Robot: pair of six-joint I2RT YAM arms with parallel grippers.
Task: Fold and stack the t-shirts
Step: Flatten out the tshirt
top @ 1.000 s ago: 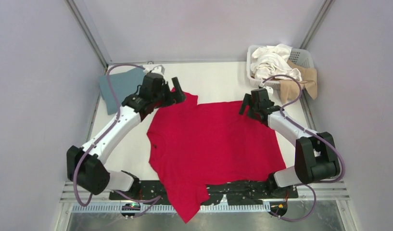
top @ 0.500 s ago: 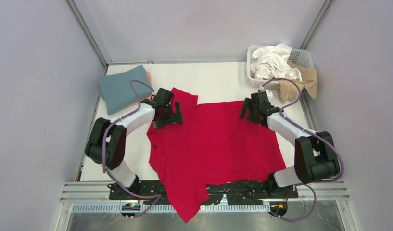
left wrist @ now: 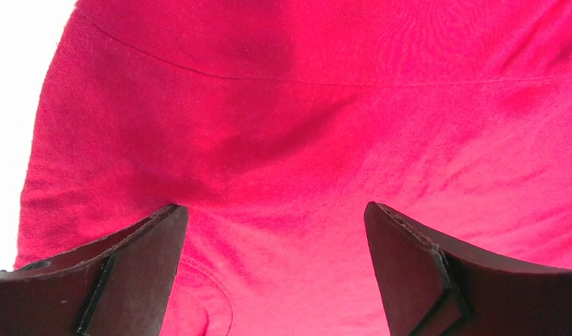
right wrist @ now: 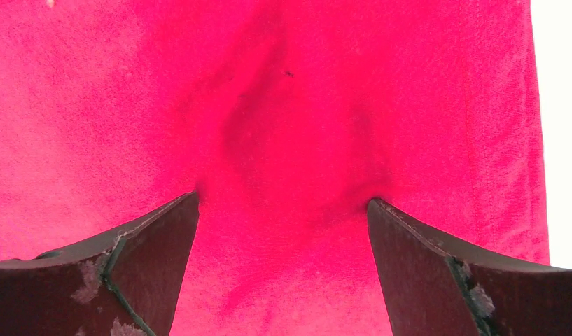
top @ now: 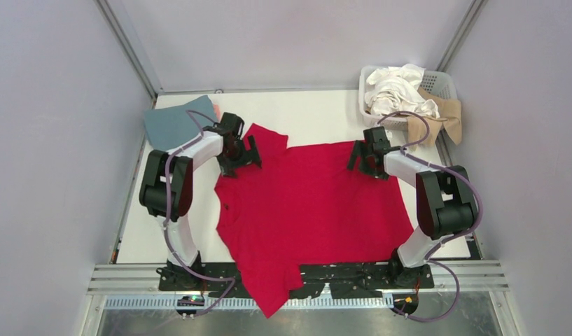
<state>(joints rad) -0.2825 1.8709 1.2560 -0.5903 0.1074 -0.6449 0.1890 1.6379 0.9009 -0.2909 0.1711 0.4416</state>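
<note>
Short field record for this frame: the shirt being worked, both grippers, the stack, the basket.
shirt in work: red t-shirt, spread flat, near end past the table edge
left gripper: open, at the shirt's far left part
right gripper: open, at its far right corner
stack: folded teal t-shirt, far left, pink t-shirt beneath
basket: white t-shirt and tan t-shirt, unfolded

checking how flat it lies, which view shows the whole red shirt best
Top external: the red t-shirt shows nearly whole, spread on the table. Each wrist view shows only a close patch of its cloth.
</note>
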